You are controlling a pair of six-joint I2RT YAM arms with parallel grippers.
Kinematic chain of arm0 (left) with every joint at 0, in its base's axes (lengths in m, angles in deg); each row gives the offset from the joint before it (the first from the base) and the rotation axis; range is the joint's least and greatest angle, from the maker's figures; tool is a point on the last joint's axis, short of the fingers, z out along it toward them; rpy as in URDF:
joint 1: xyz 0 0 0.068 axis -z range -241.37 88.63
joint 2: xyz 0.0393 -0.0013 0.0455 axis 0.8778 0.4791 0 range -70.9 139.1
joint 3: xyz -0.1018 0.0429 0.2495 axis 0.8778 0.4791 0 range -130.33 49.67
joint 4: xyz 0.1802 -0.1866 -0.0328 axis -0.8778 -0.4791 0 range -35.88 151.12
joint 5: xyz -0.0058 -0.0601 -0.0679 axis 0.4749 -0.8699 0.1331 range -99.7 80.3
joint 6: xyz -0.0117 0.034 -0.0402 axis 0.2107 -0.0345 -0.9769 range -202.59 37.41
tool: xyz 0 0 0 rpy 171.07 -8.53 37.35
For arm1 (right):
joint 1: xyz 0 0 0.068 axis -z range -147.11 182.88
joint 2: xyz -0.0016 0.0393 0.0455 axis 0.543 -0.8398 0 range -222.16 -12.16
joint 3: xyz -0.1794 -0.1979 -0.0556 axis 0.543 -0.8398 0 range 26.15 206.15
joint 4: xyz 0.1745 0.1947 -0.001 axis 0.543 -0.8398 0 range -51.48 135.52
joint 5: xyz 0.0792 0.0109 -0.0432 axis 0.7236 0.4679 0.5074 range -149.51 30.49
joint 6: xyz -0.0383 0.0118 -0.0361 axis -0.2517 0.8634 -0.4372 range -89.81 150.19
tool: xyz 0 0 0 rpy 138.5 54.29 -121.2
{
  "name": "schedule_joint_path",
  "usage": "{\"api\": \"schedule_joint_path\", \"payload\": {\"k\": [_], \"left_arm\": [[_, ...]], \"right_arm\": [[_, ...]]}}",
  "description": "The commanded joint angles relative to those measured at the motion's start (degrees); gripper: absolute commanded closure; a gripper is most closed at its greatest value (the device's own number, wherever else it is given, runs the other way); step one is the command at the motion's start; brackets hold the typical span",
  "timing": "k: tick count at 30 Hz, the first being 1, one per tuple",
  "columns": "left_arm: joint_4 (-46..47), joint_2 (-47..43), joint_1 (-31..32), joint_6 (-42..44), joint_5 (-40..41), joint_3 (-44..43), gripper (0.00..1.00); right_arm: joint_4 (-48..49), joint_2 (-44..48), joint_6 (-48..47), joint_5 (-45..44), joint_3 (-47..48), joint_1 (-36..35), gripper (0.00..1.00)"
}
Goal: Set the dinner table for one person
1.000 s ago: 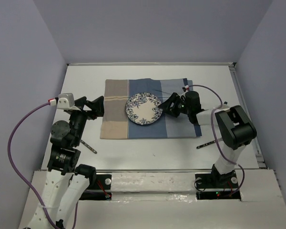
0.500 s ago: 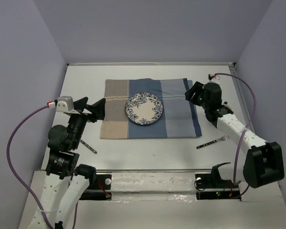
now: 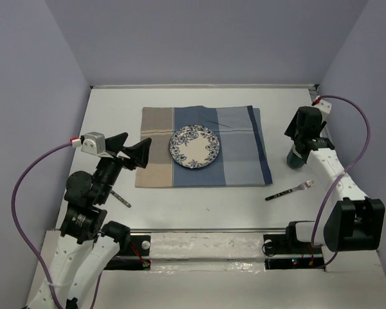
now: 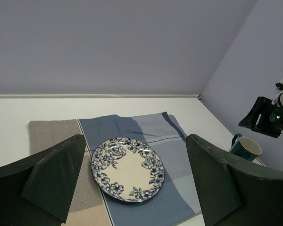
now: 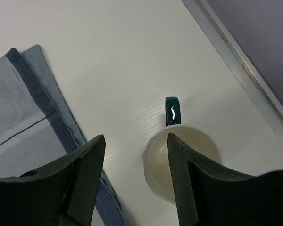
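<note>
While the left gripper (image 4: 134, 157) and right gripper (image 5: 136, 141) both have jaws spread and empty, the large white matte dinner table (image 3: 199, 199) beneath them bears one blue-and-tan striped cloth placemat (image 3: 244, 154) with one round blue-floral plate (image 3: 194, 147), one dark green mug (image 5: 184, 153) near its right edge, and one silver fork (image 3: 289, 190) on bare tabletop.

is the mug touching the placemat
Apart. The right wrist view shows a strip of bare white table between the mug and the placemat's blue edge.

Bare dinner table (image 5: 108, 70) separates the placemat (image 5: 19, 108) from the mug (image 5: 205, 150) below the right tool (image 5: 134, 141).
</note>
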Motion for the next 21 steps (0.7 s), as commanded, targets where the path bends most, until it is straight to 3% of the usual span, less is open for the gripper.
{"api": "schedule_joint_path", "payload": {"k": [1,10,13,17,21], "left_arm": [[1.94,-0.89,0.70,1.38,-0.36,-0.62,0.01],[1.94,-1.07,0.70,1.47,0.17,-0.53,0.01],[2.02,-0.89,0.70,1.56,-0.01,-0.53,0.01],[2.02,-0.63,0.70,1.56,0.26,-0.45,0.01],[2.02,-0.63,0.52,1.56,0.34,-0.45,0.01]], "right_arm": [[-1.69,-2.60,-0.62,1.71,0.45,1.60,0.39],[-0.03,-6.57,1.67,3.12,-1.39,2.66,0.49],[1.38,-7.62,2.37,4.53,-2.44,2.66,0.57],[2.26,-6.66,2.29,2.78,-2.62,2.66,0.79],[2.35,-6.65,1.76,3.38,-1.22,2.66,0.79]]}}
